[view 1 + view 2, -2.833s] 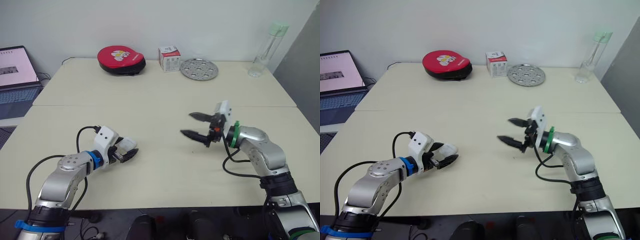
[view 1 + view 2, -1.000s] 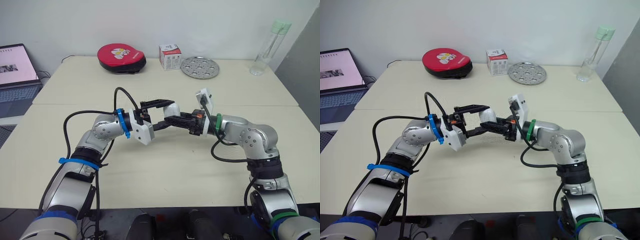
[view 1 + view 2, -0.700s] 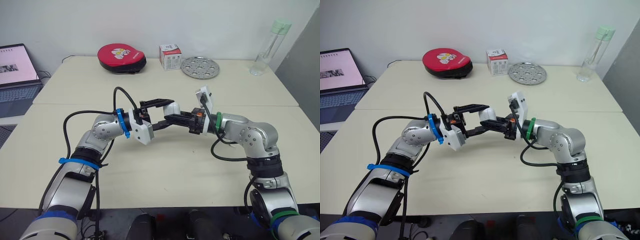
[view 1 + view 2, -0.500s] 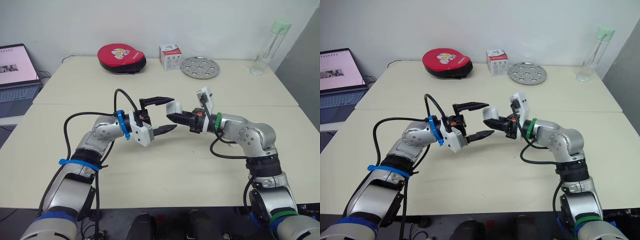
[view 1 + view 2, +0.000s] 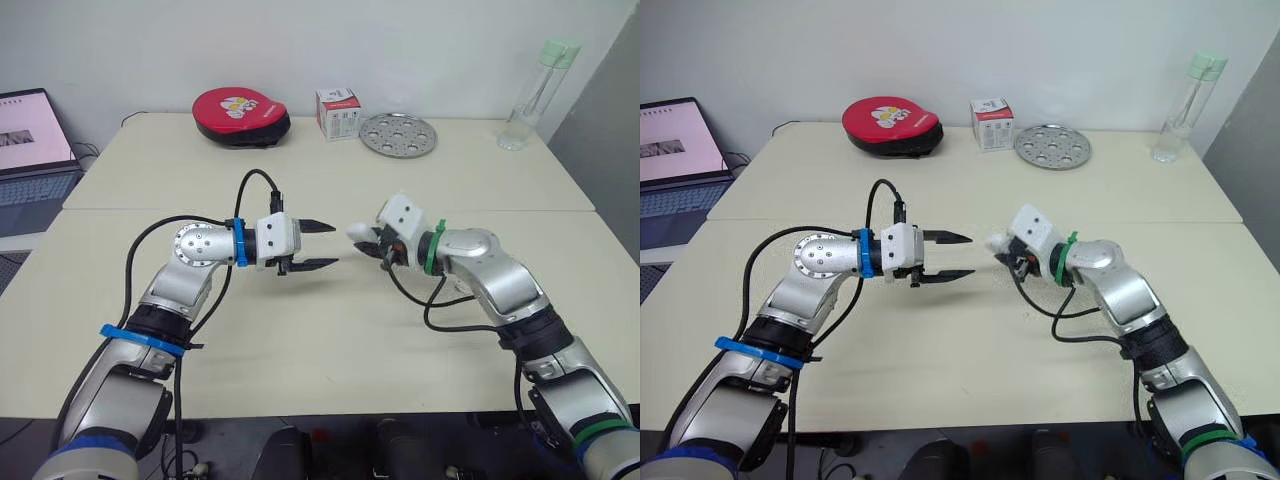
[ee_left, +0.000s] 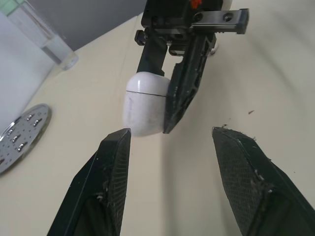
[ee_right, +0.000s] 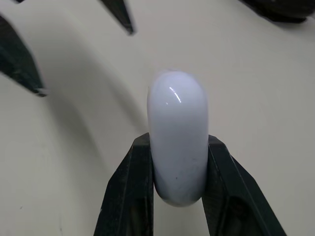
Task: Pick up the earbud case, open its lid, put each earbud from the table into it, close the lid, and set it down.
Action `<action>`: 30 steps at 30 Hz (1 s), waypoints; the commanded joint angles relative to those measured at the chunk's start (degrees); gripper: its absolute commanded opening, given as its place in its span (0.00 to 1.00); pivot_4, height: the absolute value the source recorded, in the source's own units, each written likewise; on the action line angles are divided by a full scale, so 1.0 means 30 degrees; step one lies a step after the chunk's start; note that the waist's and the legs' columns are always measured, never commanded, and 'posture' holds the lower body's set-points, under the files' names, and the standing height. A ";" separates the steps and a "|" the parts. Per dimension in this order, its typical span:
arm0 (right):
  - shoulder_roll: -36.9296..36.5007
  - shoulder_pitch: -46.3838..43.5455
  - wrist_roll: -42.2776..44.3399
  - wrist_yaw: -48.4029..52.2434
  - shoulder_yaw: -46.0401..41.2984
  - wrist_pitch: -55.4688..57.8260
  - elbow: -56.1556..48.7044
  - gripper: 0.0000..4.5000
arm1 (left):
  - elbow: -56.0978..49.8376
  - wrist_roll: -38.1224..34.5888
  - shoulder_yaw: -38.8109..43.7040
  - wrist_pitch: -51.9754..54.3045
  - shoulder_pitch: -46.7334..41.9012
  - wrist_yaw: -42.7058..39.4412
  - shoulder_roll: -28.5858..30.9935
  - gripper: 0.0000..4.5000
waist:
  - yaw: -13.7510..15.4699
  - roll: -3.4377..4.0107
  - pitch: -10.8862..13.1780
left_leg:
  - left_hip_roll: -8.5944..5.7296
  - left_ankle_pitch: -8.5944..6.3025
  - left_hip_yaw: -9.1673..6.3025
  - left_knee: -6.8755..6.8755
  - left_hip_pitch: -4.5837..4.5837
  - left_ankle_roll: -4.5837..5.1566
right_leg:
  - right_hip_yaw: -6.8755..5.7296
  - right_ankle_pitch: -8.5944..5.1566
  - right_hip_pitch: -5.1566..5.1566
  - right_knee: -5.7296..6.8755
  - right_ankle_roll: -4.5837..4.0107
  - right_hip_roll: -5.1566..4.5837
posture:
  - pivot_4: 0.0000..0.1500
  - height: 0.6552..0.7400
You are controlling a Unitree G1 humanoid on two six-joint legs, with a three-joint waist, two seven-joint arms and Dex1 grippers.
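Observation:
The white earbud case point(image 5: 360, 234) hangs above the middle of the table with its lid closed, and my right gripper point(image 5: 368, 240) is shut on it. In the right wrist view the case point(image 7: 178, 132) sits pinched between the two black fingers point(image 7: 133, 187). My left gripper point(image 5: 334, 244) is open and empty, a short way to the left of the case and pointing at it. In the left wrist view its fingers point(image 6: 110, 182) stand apart, with the case point(image 6: 145, 103) beyond them in the other gripper.
At the back of the table lie a red round pouch point(image 5: 241, 105), a small box point(image 5: 338, 113) and a perforated metal plate point(image 5: 399, 135). A clear bottle point(image 5: 535, 95) stands at the far right. A laptop point(image 5: 30, 140) sits off the left edge.
The left gripper, which had carried the case to the middle, let go of it and drew back to the left. The right gripper keeps the case and has shifted slightly right.

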 commanded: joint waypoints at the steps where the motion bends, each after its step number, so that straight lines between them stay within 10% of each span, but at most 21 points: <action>1: -0.0326 -0.0439 -0.1258 0.0712 0.0661 -0.0894 -0.1183 0.19 | 0.0205 0.0730 0.0427 0.0233 -0.1139 -0.0262 -0.0170 0.60 | 0.0053 -0.0002 0.0001 | -0.0002 0.0000 0.0001 0.0003 -0.0001 0.0000 | 0.0000 0.0000 0.0000 -0.0002 0.0000 0.0000 | 1.00 1.00; 20: 0.0513 -0.0641 -0.4074 0.1593 0.1621 -0.0892 -0.2924 0.19 | 0.2213 0.2843 0.0413 -0.0564 -0.2487 -0.0632 -0.1746 0.60 | 0.0099 -0.0002 0.0001 | -0.0001 0.0002 0.0011 0.0009 0.0000 -0.0003 | 0.0011 0.0001 -0.0002 0.0006 -0.0003 0.0003 | 1.00 1.00; 27: 0.0514 -0.0331 -0.4891 0.1737 0.1580 -0.1236 -0.2332 0.19 | 0.1933 0.2851 0.0545 -0.0380 -0.2471 -0.1026 -0.1858 0.21 | 0.0096 -0.0002 0.0001 | -0.0006 0.0002 0.0013 0.0012 0.0000 -0.0004 | 0.0012 0.0001 -0.0001 0.0009 -0.0003 0.0003 | 1.00 1.00; 30: 0.0538 -0.0260 -0.5047 0.1799 0.1505 -0.1335 -0.2213 0.19 | 0.2032 0.2960 0.0592 -0.0397 -0.2551 -0.1099 -0.1857 0.21 | 0.0097 -0.0002 0.0001 | -0.0002 0.0002 0.0007 0.0012 0.0000 -0.0004 | 0.0008 0.0001 -0.0003 0.0011 -0.0004 0.0003 | 1.00 1.00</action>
